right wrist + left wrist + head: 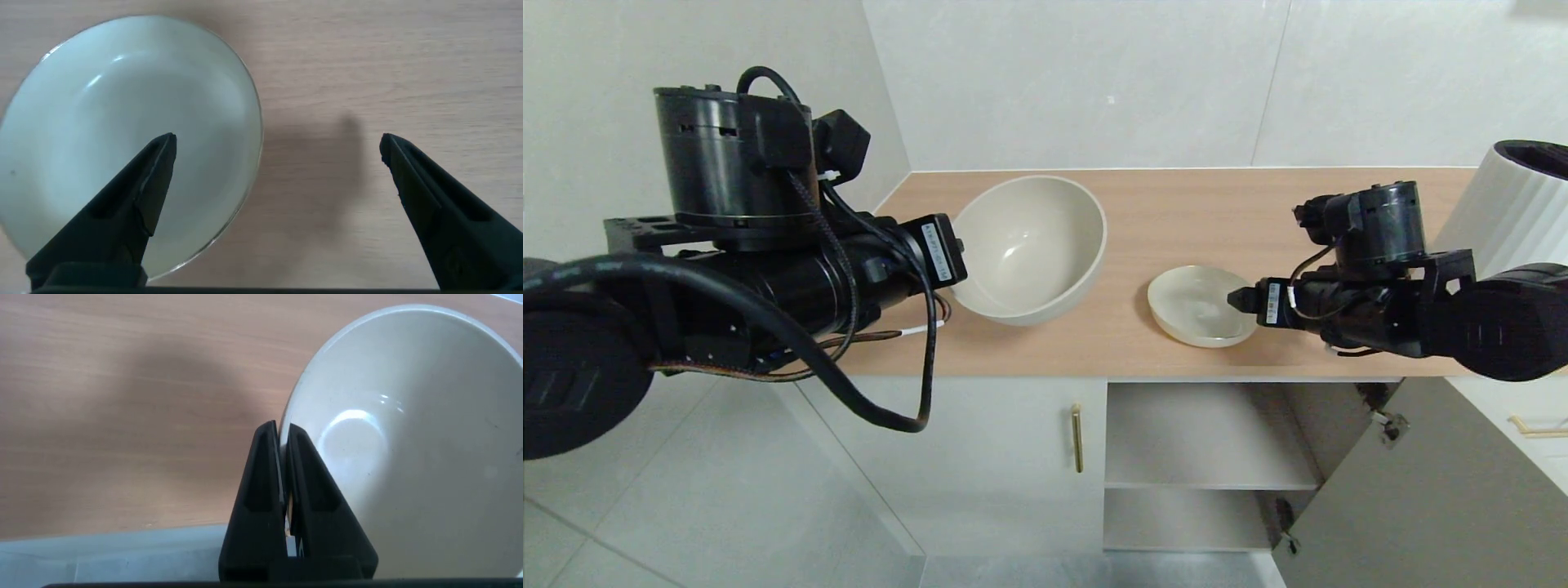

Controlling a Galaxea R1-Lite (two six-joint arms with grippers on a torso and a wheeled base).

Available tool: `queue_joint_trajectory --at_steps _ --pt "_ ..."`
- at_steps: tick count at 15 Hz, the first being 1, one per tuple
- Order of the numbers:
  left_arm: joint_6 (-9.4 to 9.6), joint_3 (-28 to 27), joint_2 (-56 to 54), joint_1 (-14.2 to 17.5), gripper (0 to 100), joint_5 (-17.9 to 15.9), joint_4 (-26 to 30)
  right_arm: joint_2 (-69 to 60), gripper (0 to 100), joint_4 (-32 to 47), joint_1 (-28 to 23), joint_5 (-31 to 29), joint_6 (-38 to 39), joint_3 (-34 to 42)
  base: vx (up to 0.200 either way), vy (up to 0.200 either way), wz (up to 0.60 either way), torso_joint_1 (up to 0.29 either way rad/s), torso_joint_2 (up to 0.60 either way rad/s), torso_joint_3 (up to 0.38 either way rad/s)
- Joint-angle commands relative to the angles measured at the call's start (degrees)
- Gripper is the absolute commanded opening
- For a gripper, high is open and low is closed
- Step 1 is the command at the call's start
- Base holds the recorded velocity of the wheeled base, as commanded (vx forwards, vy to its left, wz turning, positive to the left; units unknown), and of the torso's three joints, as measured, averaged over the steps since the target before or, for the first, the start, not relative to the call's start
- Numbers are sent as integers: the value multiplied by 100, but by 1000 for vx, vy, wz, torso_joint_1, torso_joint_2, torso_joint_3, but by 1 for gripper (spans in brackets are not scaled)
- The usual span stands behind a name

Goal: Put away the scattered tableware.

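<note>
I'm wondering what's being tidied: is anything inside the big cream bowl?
The large round cream bowl looks empty: only its glossy bare inside shows. The left claw, shut on its rim, hides a sliver of wall.

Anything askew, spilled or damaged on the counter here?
The large bowl is tipped up rather than sitting flat, its rim pinched in the left gripper. The small dish lies flat, with the open right gripper at its edge. No spill or damage shows. Below, one cabinet door hangs open.
</note>
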Motion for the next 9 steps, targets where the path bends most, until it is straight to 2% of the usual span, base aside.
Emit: queue_joint_trajectory --at_steps 1,4,5,9 --pt "-3 6 -20 1 0 3 -8 107 100 1 -8 1 2 -18 0 0 0 0 0 0" --pt "-3 15 -29 1 0 3 -8 160 100 1 -17 10 37 -35 0 0 0 0 0 0" --pt "-3 15 -29 1 0 3 -8 160 0 1 -17 10 45 -35 0 0 0 0 0 0" --pt "-12 15 -64 10 0 3 -8 203 0 -34 -17 63 195 -115 0 0 0 0 0 0"
